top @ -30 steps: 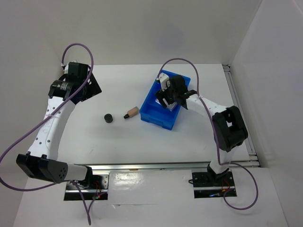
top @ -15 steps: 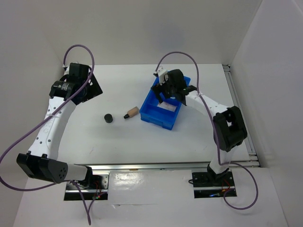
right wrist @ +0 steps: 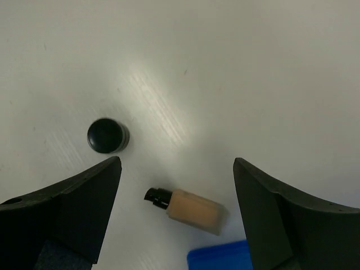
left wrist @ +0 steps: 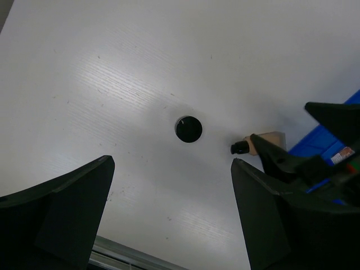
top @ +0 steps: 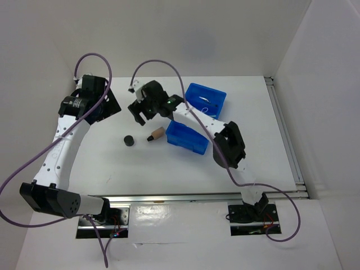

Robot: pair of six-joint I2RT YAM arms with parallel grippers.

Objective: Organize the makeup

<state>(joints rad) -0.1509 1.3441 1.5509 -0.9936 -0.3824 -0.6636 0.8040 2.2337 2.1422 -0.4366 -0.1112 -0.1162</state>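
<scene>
I count two pieces of makeup out on the white table [top: 112,169]: one black round pot [top: 129,140] and one tan tube [top: 158,134]. There is also one blue tray [top: 188,142] and my two arms.

The tube lies flat on its side. Its long axis runs roughly left to right in the overhead view, with the black tip toward the pot and the blunt tan end just beside the tray's left corner. I can't tell whether that end touches the tray. The tube's body is a squarish beige block and its cap is small and dark. The pot sits upright to the left of the tube, near it but apart, with a glossy black lid.

The right gripper [right wrist: 174,163] hangs over the table above these two pieces, its fingers spread wide with nothing between them. The left gripper [left wrist: 171,162] is off toward the far left, also spread wide and holding nothing.
</scene>
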